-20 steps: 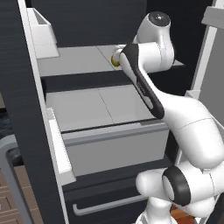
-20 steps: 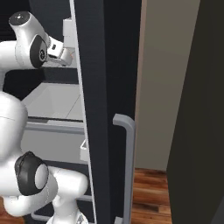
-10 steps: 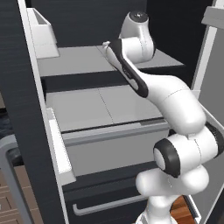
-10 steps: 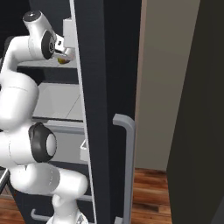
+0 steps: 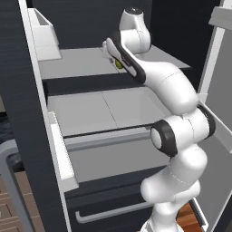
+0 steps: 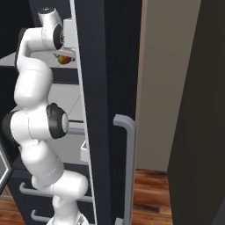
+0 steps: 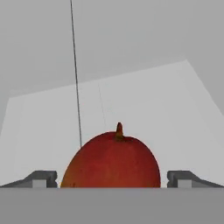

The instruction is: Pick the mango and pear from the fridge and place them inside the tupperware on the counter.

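Note:
The mango [image 7: 111,159], red with a short brown stem, lies on a light grey shelf [image 5: 74,61] of the open fridge [image 6: 94,110]. It also shows as a small yellow-green and red fruit [image 5: 118,64] [image 6: 64,59] under my hand. My gripper [image 7: 112,179] is open, one fingertip on each side of the mango with a thin gap at both. In the base views my gripper [image 5: 113,53] [image 6: 67,50] points down at the shelf from above. The pear, the tupperware and the counter are out of view.
A white door bin [image 5: 43,34] hangs on the left door above the shelf. Below the shelf are a second grey shelf, a grey drawer and a dark bottom drawer with a silver handle [image 5: 113,210]. The right door's long bar handle [image 6: 127,167] stands close by.
The arm has folded upward and swung its upper joints left, bringing the hand over the mango. The mango has stayed in the same spot on the shelf.

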Controlling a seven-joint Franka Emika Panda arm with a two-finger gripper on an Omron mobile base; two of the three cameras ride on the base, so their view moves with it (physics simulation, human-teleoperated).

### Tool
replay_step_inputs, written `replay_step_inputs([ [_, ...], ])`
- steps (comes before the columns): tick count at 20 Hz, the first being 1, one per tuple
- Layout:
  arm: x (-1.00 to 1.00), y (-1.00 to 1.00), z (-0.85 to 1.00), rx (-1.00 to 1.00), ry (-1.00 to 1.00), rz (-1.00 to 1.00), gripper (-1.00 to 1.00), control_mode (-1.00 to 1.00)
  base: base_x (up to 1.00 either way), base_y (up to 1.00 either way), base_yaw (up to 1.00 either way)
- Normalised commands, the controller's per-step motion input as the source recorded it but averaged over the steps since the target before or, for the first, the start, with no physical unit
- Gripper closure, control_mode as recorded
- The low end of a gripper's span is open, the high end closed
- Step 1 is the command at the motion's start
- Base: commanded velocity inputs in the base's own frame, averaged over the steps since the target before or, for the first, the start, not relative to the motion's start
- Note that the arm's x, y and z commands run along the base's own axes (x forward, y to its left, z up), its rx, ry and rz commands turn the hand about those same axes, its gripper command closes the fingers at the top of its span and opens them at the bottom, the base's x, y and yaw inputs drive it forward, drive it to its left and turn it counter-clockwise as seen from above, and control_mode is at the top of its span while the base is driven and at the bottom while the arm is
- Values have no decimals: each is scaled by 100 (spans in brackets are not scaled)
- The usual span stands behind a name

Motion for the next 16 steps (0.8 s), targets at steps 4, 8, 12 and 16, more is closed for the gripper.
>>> replay_step_inputs([
  [4,48,8,-2,0,0,0,-100,-100,0,0,0],
  [8,-2,13,-30,0,0,0,-100,-100,0,0,0],
  [12,-45,9,-63,0,-13,0,100,-100,0,0,0],
  [16,-53,-3,-63,0,-26,0,100,-100,0,0,0],
])
